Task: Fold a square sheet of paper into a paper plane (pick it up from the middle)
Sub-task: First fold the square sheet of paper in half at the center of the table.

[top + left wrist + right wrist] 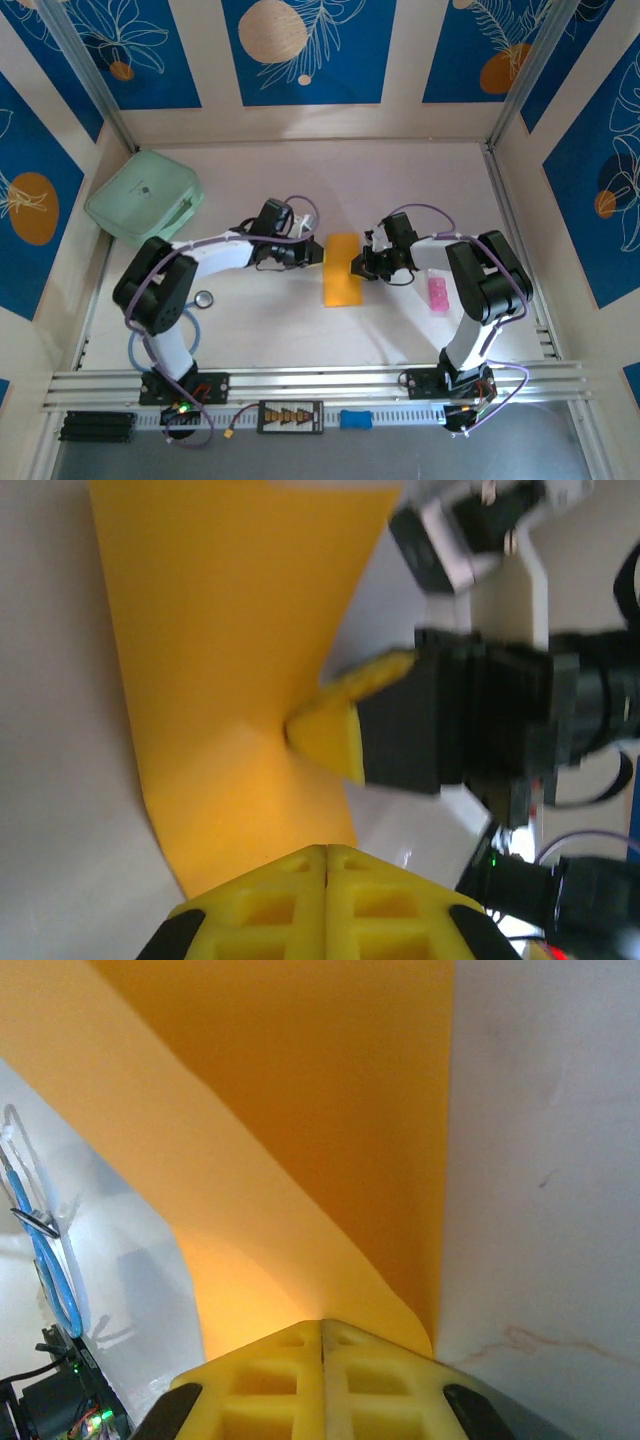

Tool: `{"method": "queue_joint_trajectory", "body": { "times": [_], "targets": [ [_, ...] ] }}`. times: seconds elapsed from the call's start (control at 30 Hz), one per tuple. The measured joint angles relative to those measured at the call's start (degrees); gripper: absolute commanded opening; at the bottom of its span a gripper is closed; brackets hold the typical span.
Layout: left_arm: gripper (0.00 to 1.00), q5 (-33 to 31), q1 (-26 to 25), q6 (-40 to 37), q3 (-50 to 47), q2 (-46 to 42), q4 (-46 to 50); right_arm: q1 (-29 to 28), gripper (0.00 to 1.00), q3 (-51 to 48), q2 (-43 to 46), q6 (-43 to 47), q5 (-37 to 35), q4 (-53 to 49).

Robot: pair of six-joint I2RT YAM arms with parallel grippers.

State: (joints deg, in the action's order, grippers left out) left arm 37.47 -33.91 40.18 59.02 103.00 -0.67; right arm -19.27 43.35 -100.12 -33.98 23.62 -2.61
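White tabletop [300, 330] boxed in by blue-and-cream panels. At its middle, square sheet of paper [342, 272] (from above a narrow rectangle), pinched at opposite long edges. Left hand [314, 254] clamped tight on one edge, right hand [357, 266] clamped tight on the other, paper curling up off the surface between. Mint-green case [145, 197] far left, well apart. Small pink object [438, 293] just beside right arm.

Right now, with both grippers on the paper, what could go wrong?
1. The left gripper and right gripper are shut on opposite sides of the sheet of paper; pulling apart could tear it.
2. The sheet bows up between the grips, so a crease may land crooked.
3. The small pink object lies close to the right arm; a swing might knock it.
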Motion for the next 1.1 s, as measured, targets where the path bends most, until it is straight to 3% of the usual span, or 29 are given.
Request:
{"method": "queue_joint_trajectory", "body": {
  "times": [0.63,1.1],
  "targets": [
    [0.0,1.22,0.55,-3.67,8.28,14.91,1.42,0.13,0.0,0.52,-0.42,0.11,0.28,-1.01],
    [0.0,1.9,1.36,-4.17,9.68,15.26,3.21,0.13,0.0,0.57,-0.52,0.09,0.44,-1.01]
  ]
}}
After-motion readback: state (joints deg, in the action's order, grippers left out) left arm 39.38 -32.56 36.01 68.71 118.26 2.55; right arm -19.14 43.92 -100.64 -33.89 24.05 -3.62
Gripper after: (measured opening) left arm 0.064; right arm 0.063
